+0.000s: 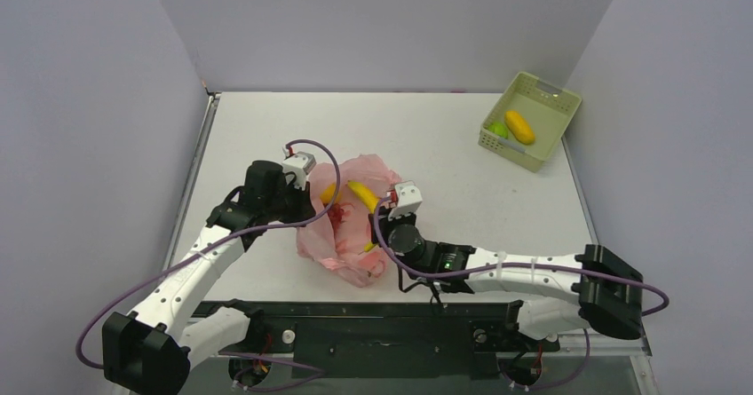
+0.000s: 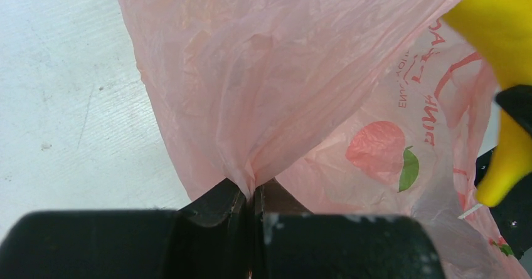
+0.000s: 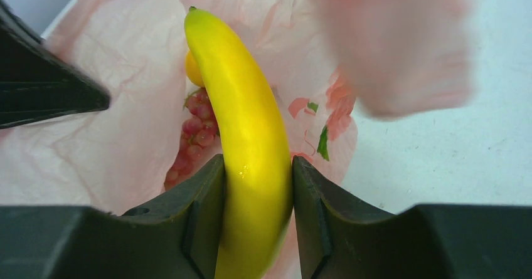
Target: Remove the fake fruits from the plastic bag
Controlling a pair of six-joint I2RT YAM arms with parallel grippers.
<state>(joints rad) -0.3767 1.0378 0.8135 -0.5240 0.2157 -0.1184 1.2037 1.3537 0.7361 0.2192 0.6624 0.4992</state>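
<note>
The banana (image 3: 238,91) lies in the mouth of the plastic bag (image 1: 348,257), and the right end effector (image 3: 256,172) pinches it across its middle, a finger pressed on each side. Beneath it, at its 9 o'clock in the right wrist view, the dark red grape bunch (image 3: 191,141) and a small yellow fruit (image 3: 193,71) lie inside the bag.

The left end effector (image 2: 254,194) is pressed together on a gathered fold of the pink film at the bag's 9 o'clock edge, holding the mouth apart. The bag sits near the middle of the counter (image 1: 444,146), a little toward 6 o'clock.

At the counter's 2 o'clock corner, well apart, the pale green basket (image 1: 550,93) holds a yellow-orange oval fruit (image 1: 519,127) and a green one (image 1: 498,130).

The step in hand appears to be pulling the banana out. The next move likely calls for lifting it clear of the film without snagging, while the left side keeps the bag anchored, then carrying it toward 2 o'clock.
</note>
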